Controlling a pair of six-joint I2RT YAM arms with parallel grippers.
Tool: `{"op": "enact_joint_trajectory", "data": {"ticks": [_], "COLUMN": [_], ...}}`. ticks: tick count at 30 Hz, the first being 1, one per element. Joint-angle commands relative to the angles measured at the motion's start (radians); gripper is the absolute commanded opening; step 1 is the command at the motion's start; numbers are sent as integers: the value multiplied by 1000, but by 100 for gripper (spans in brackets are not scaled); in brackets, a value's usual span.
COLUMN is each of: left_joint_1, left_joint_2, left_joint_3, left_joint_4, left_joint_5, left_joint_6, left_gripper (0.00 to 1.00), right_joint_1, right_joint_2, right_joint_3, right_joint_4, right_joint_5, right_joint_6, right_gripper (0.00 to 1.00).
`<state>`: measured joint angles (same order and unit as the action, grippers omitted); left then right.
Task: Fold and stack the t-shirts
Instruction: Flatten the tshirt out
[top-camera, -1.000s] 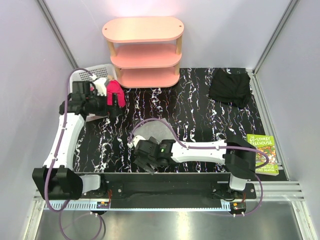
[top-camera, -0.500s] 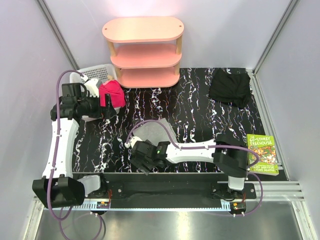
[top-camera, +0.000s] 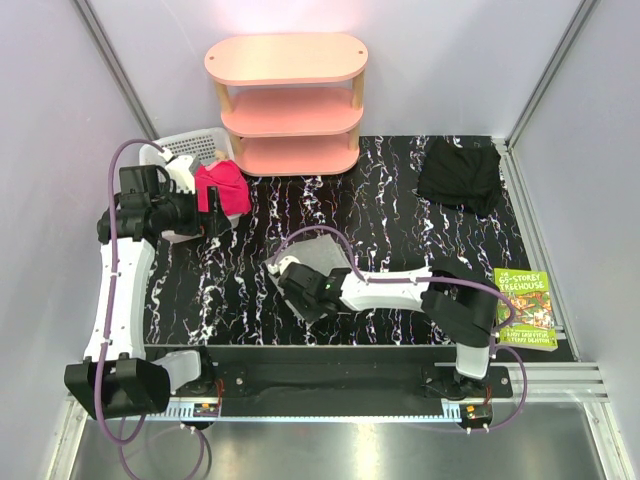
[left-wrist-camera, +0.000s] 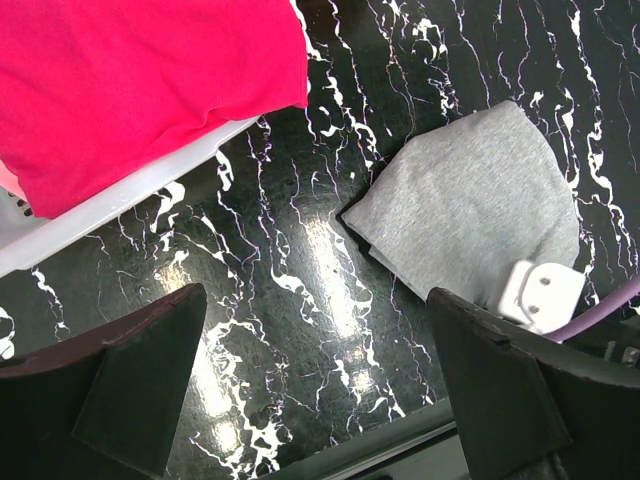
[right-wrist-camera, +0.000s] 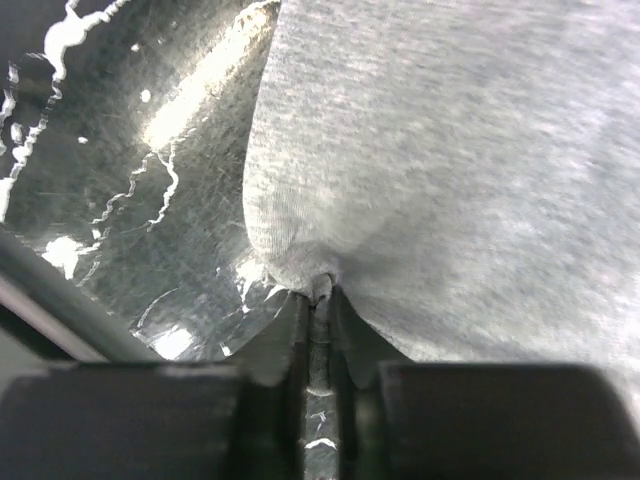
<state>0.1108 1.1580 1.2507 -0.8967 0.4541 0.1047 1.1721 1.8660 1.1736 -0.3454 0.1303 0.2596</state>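
While L gripper (left-wrist-camera: 318, 400) hangs open, R gripper (right-wrist-camera: 318, 305) pinches grey tee (right-wrist-camera: 450, 150).

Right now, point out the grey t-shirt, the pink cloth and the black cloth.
grey t-shirt (left-wrist-camera: 470, 210), left wrist view, cloth's middle.
pink cloth (left-wrist-camera: 130, 80), left wrist view, cloth's middle.
black cloth (top-camera: 460, 175), top external view, bundle's middle.

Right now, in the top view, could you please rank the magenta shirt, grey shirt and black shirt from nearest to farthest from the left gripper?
1. magenta shirt, beside the left gripper.
2. grey shirt, centre.
3. black shirt, far right corner.
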Motion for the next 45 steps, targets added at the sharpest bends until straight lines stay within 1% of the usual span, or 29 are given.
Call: {"op": "enact_joint_trajectory", "data": {"ticks": [1,5,7,8,9,11,12,16,19,20,23,25,26,29,30,31,32,33,34,37,39,40,41,45], "left_joint_1": [7,6,6,6,6,6,6,6,4,4,4,-16,-31,-172,-285,-343,-426,-450,-462,-496,-549,-569,-603,-615], "left_joint_2": [-23,-27,-32,-35,-37,-40,-41,-38,-32,-32,-21,-12,-14,-17,-11,-3,18,31,46,114,150,155,161,169], "left_joint_3": [38,38,38,38,39,44,46,52,50,49,44,44,46,36,32,24,18,12,6,16,6,-22,-42,-148], "left_joint_4": [5,5,5,7,5,5,4,4,5,5,8,5,5,4,4,-5,-8,-10,-8,-51,-68,-67,-61,-1], "left_joint_5": [32,29,28,24,24,23,23,41,63,72,106,115,120,86,66,20,12,5,-17,-44,-63,-104,-115,-115], "left_joint_6": [0,9,13,16,16,21,20,13,4,1,-2,-11,-14,-19,-22,-20,-17,-10,3,45,72,79,85,101], "left_gripper": [97,97,97,97,97,97,97,97,97,97,96,95,94,94,94,94,94,94,94,94,93,93,94,94], "right_joint_1": [-2,-3,-2,1,17,44,70,106,106,107,94,77,57,22,15,11,2,1,0,0,0,-2,-5,-29], "right_joint_2": [-91,-169,-212,-261,-284,-344,-363,-480,-582,-603,-657,-680,-688,-726,-735,-735,-732,-725,-722,-735,-761,-771,-777,-792], "right_joint_3": [23,72,141,171,246,325,395,489,488,483,454,429,423,406,408,412,435,448,461,486,475,474,477,489], "right_joint_4": [-23,-107,-150,-200,-231,-321,-351,-440,-466,-487,-555,-586,-604,-616,-624,-660,-690,-719,-792,-891,-918,-944,-951,-968], "right_joint_5": [12,25,16,9,14,40,51,103,175,260,443,495,505,505,509,531,545,560,598,652,686,722,733,767], "right_joint_6": [-6,-13,-16,-19,-22,-29,-29,10,29,30,24,42,49,72,78,85,96,125,145,225,265,273,276,270], "right_gripper": [0,0,0,0,0,0,0,0,0,0,0,0,0,0,0,0,0,0,0,0,0,0,0,0]}}
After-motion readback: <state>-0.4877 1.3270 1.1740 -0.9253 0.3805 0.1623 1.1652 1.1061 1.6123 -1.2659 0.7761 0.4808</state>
